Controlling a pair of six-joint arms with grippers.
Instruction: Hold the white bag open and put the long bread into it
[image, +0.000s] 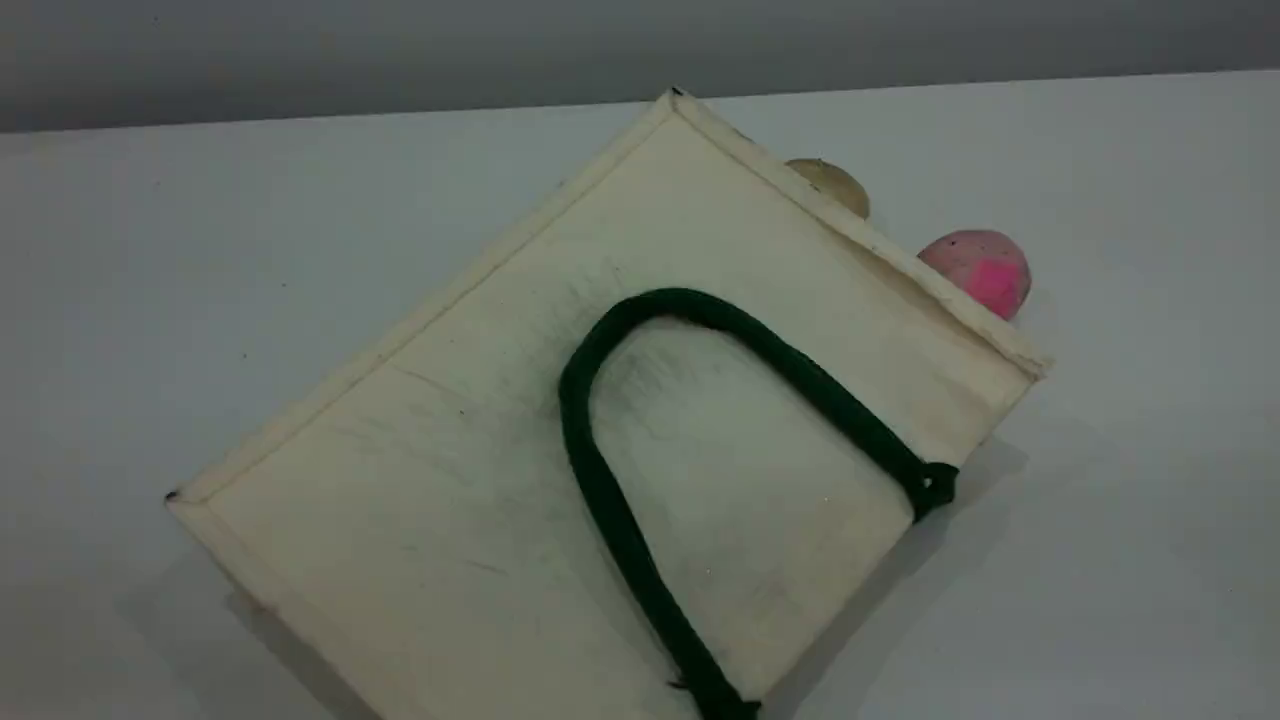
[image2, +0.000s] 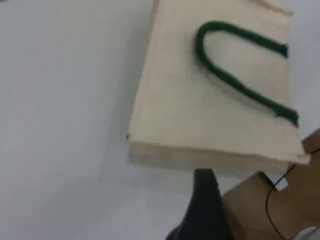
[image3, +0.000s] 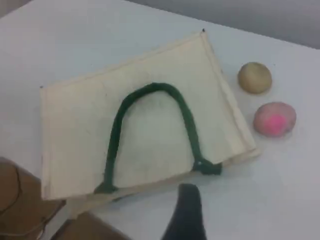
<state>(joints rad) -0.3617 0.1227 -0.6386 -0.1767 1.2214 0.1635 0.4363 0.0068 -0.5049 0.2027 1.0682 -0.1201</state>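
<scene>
The white bag (image: 480, 400) lies flat on the table, by far the biggest thing here. One dark green rope handle (image: 600, 480) rests folded over its top face. The bag's mouth edge faces the near right. The long bread is out of view. Neither arm shows in the scene view. In the left wrist view one dark fingertip (image2: 204, 187) hovers just off a side edge of the bag (image2: 200, 115). The right gripper's fingertip (image3: 187, 210) hangs just off the mouth edge of the bag (image3: 150, 130), close to a handle end. Nothing is held by either gripper.
A round tan object (image: 835, 185) and a pink round object (image: 985, 270) sit behind the bag's far right edge, both plain in the right wrist view. A brown surface with a black cable (image2: 280, 205) lies beside the bag's near side.
</scene>
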